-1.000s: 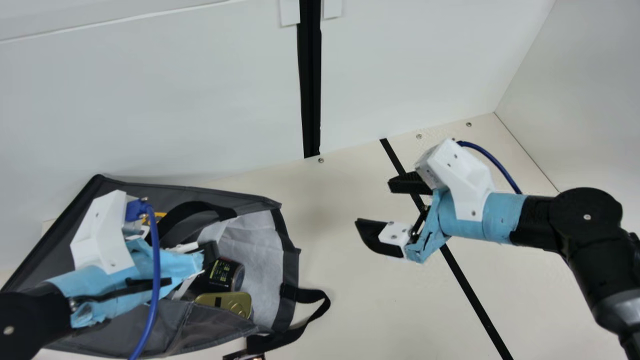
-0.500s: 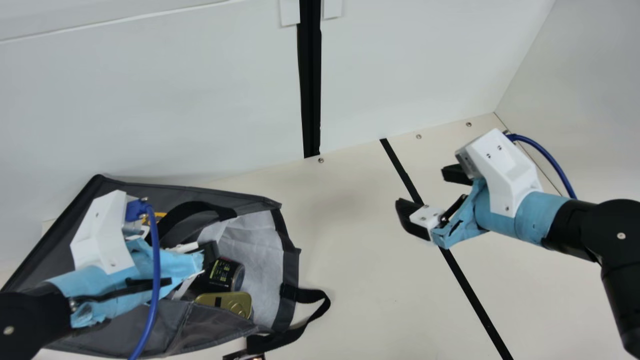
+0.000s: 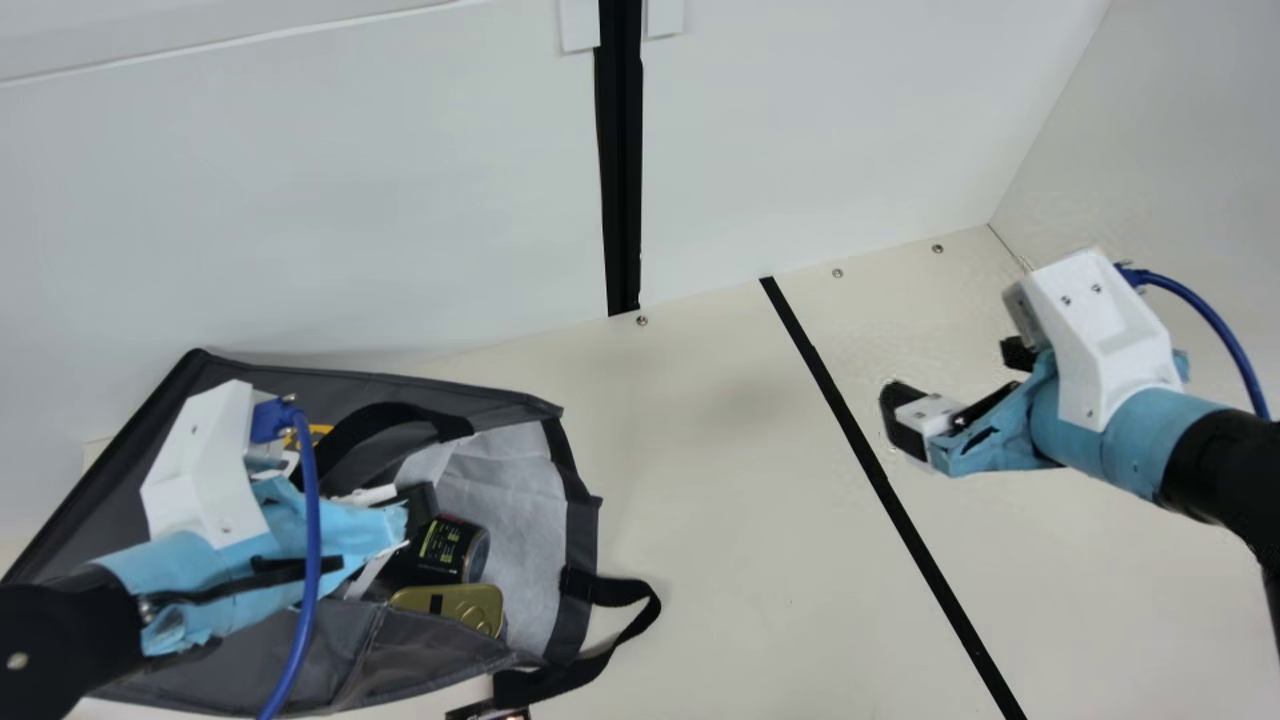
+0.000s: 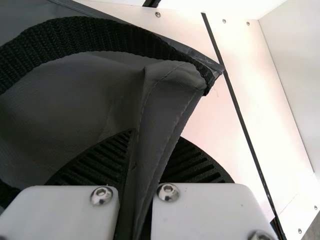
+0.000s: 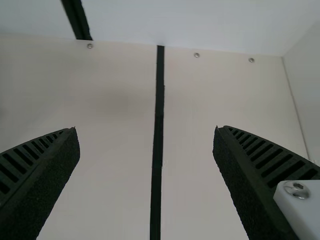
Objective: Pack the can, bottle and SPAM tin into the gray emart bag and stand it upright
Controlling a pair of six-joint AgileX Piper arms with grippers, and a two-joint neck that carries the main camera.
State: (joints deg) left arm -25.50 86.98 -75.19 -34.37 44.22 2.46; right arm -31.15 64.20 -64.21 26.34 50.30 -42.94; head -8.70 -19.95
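Far left, main view: gray emart bag (image 3: 430,655) slumped over on its side on the cream table (image 3: 730,560), pale lining (image 3: 525,500) exposed, mouth toward the table's middle. Left gripper (image 3: 418,512) reaches across it. Left wrist view settles the grip: ribbed fingers (image 4: 102,162) closed on a fold of the bag's gray cloth, pinched between them, a black webbing handle (image 4: 95,35) looping just beyond.

Within the bag, partly behind the left arm, a patch of yellow (image 3: 312,434); cannot tell whether it belongs to the bottle. Black can (image 3: 450,549) lies on its side inside, round end toward the opening. SPAM tin (image 3: 455,606), gold, also inside, near the can, by the bag's lower wall as seen.

Second black handle (image 3: 625,640) spills out past the mouth onto the table. At the view's bottom edge, a small dark object (image 3: 490,712), cut off, identity unclear.

Farther right, a black strip (image 3: 880,490) crosses the table. Right gripper (image 3: 945,378) hangs above the area beside it, fingers spread wide, nothing held between them.
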